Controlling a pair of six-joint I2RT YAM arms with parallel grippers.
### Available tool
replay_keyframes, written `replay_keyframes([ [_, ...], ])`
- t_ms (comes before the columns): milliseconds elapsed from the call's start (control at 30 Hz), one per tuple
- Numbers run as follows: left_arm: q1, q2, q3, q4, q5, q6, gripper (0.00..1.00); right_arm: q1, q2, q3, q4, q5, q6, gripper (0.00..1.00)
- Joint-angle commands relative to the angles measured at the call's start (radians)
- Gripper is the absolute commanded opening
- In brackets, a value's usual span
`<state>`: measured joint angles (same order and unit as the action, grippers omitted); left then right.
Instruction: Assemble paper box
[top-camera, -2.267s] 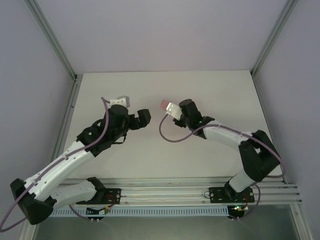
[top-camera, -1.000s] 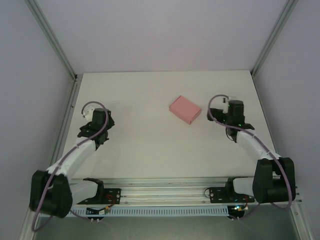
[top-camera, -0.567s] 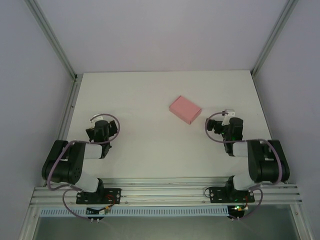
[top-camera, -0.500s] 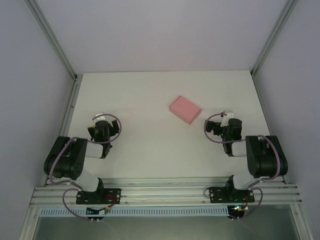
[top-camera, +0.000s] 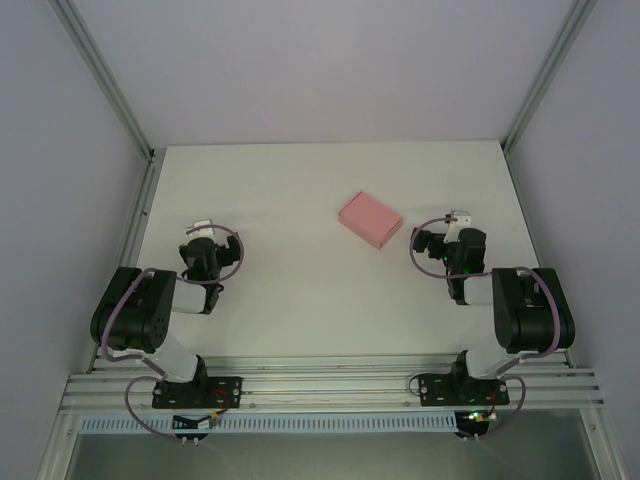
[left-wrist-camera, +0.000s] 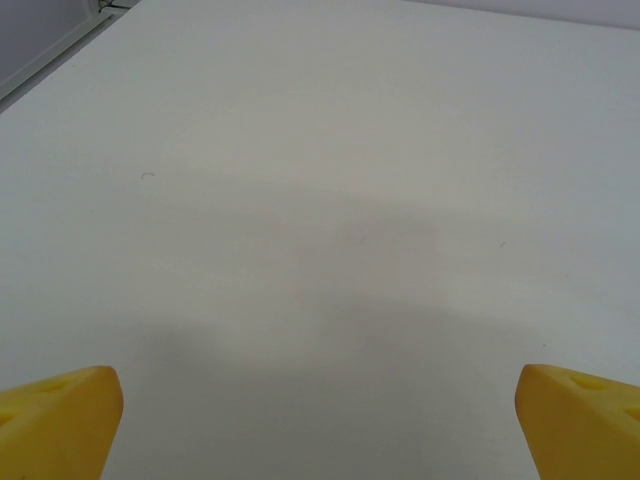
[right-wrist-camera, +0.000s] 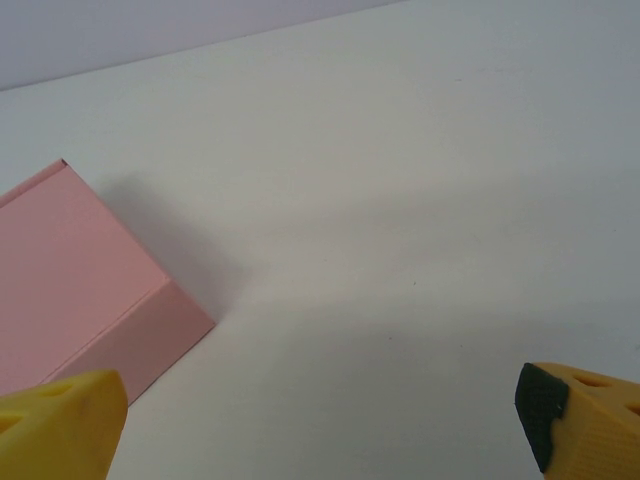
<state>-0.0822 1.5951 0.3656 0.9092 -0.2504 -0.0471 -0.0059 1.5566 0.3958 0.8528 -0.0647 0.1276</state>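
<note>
Our left claw (left-wrist-camera: 320, 425) and right claw (right-wrist-camera: 320, 425) gape empty, clear of the box (top-camera: 370, 220), whose lid stays shut unheld.

On table (top-camera: 290, 180), paper box (top-camera: 370, 220) right of centre; right end effector (top-camera: 442, 232) near its right; left end effector (top-camera: 205, 240) well apart leftward.

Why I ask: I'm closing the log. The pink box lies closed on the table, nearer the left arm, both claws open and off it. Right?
Not quite: the paper box lies nearer the right arm, not the left. The top external view shows it close to the right claw and far from the left claw. The rest holds.
</note>
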Motion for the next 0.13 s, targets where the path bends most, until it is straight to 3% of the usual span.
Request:
replay_keyframes([
  [0,0.009,-0.003,0.013,0.036,0.014,0.014,1.0,-0.002,-0.006,0.006,0.034,-0.01,0.009,1.0],
  [100,0.009,-0.002,0.012,0.037,0.013,0.014,1.0,-0.002,-0.006,0.007,0.034,-0.012,0.011,1.0],
])
